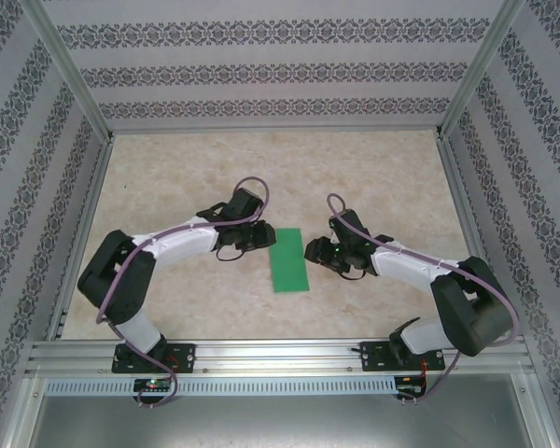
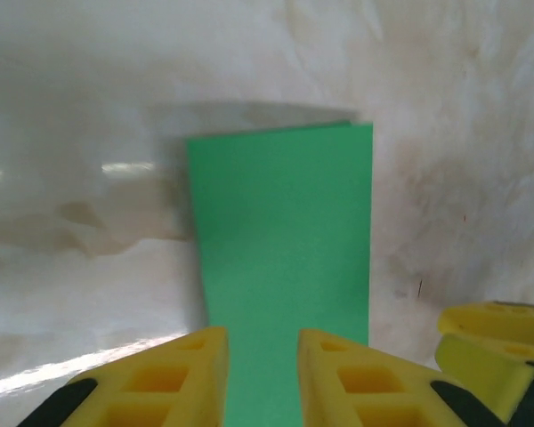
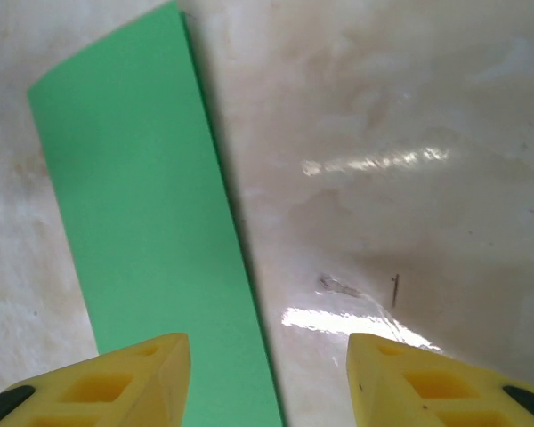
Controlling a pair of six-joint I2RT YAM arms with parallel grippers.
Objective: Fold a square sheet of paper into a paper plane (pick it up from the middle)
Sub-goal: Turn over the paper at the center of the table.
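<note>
The square sheet of paper is bright green and lies flat on the table as a narrow rectangle, about half as wide as it is long. A paper plane is out of view. My left gripper sits at the sheet's left edge. In the left wrist view the gripper stands open by a narrow gap, with the green paper showing between and beyond its yellow fingers. My right gripper is at the sheet's right edge. It is half open and straddles the long edge of the paper.
The marbled beige tabletop is fenced by aluminium rails and patterned walls. The right gripper's yellow fingers show at the lower right of the left wrist view, close to the paper's far edge.
</note>
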